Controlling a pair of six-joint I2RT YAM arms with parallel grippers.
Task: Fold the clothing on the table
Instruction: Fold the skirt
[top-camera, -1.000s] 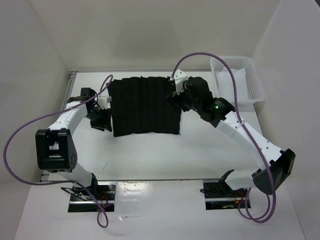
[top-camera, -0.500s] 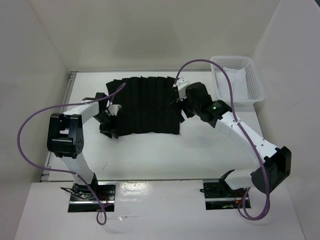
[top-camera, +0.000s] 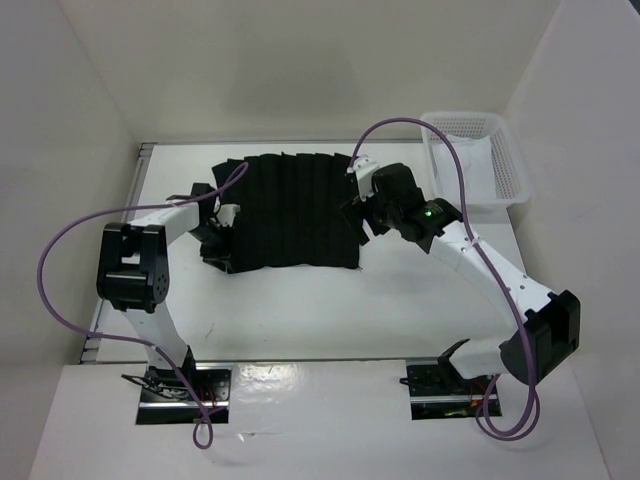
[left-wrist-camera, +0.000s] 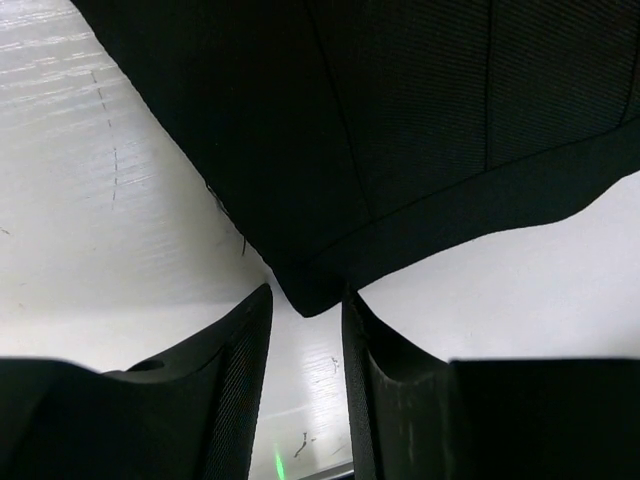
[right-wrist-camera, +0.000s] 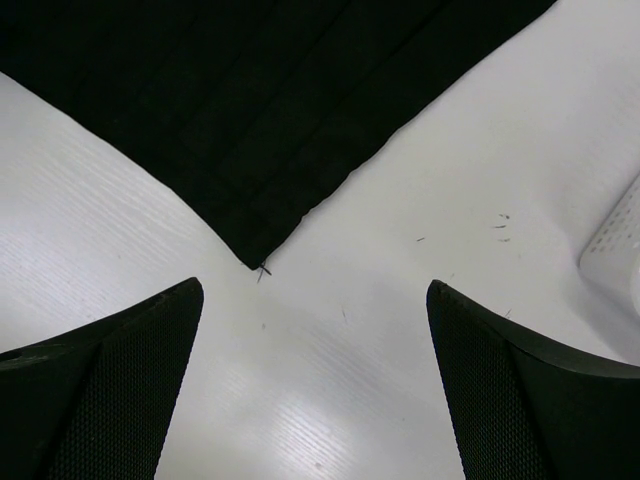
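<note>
Two grippers, one at each near corner of a black ribbed soft-fabric garment (top-camera: 290, 210). Garment spread flat on the far middle of a large flat white tabletop (top-camera: 300, 300), with ribs from far edge to near edge and a small flap poking out at the far left corner.

Left gripper (left-wrist-camera: 306, 296) low at the near left corner of the garment. Black fingers (left-wrist-camera: 240, 360) parted by a narrow slot only, with bare white tabletop visible down the slot and the pointed tip of the cloth corner right at its mouth. Not clamped on the fabric, as far as the wrist view shows; touching it or not, cannot tell.

Right gripper (right-wrist-camera: 313, 286) above the near right corner. Textured black fingers (right-wrist-camera: 120, 370) spread wide and released, with nothing between them but tabletop. Corner point of the garment just ahead of the gap, with a short loose thread (right-wrist-camera: 263, 270) at its tip.

White mesh basket (top-camera: 497, 140) at the far right of the tabletop beside the wall, well apart from the garment, with a white cloth (top-camera: 470, 165) inside. Purple cables (top-camera: 60, 260) looped from both arms. Small green light (top-camera: 433, 212) lit on the right wrist.
</note>
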